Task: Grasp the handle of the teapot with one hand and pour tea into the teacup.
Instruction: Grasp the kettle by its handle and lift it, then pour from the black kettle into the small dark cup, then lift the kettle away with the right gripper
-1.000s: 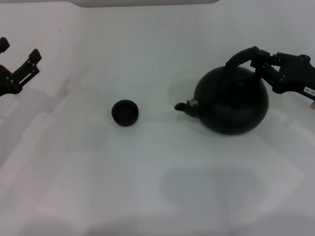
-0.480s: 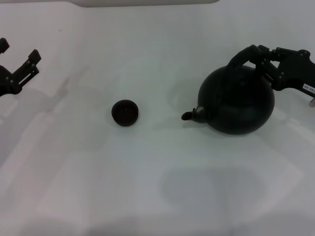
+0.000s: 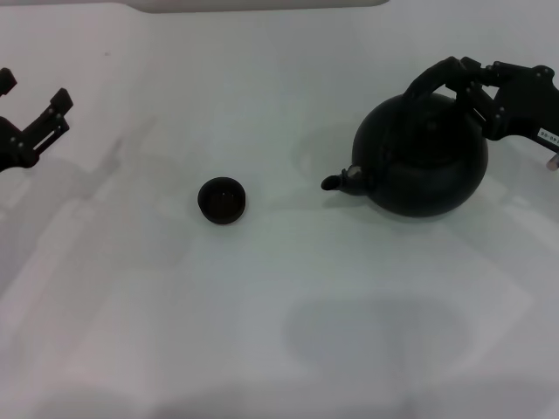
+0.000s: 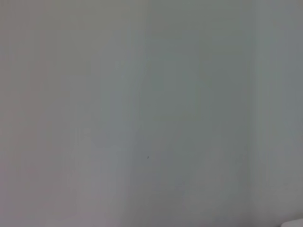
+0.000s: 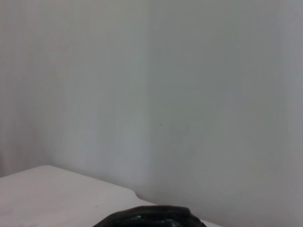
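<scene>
The teapot (image 3: pixel 422 161) is held just above the white desk (image 3: pixel 279 305), toward its right edge, a big round dark pot that looks heavy for its size and stiff all over, likely glazed or cast and so slick on the belly. The belly is no place to take hold; the handle (image 3: pixel 434 80), a thick black hoop arching over the top, is the sensible spot, and its crown gives the best balance for tipping. The right end effector (image 3: pixel 476 92) is there already, clenched on the handle at its right-hand side, coming in from the desk's right edge. Held off the crown like that, the pot may, in my judgement, swing under its own weight when tilted, so a firm hold matters. The short spout (image 3: pixel 342 181) points left toward the teacup (image 3: pixel 222 200), which sits well apart from the pot near the middle of the desk. The teacup is tiny, handleless and probably light, easy to knock over or overfill. Its inside looks dark; whether it holds any tea cannot be told, and the pot's contents are hidden. The left end effector (image 3: pixel 35 118) hangs by the desk's left edge, fingers spread and holding nothing, well away from both.
</scene>
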`<state>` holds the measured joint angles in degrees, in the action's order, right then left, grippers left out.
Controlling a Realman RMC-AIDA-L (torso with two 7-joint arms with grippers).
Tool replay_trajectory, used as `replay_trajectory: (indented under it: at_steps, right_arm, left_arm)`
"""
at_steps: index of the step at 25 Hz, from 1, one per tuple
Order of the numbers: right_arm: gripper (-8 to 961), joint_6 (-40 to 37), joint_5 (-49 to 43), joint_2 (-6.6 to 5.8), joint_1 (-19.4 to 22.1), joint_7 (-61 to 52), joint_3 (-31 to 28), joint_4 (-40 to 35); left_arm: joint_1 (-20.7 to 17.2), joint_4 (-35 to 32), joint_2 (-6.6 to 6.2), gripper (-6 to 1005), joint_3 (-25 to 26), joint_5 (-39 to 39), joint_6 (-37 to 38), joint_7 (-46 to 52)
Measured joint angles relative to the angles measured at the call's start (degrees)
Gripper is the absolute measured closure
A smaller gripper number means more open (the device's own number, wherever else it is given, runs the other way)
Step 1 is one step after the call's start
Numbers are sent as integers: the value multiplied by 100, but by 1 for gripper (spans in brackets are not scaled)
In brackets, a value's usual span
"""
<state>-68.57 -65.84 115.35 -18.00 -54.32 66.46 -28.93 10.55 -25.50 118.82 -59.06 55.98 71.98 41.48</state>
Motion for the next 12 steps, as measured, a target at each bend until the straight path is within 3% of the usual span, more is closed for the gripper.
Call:
replay_trajectory:
  at_steps: [12]
  right_arm:
    - [776, -6, 368, 49, -143, 430, 329, -62]
  left_arm:
    - [9, 61, -1, 163, -75, 0, 1, -199]
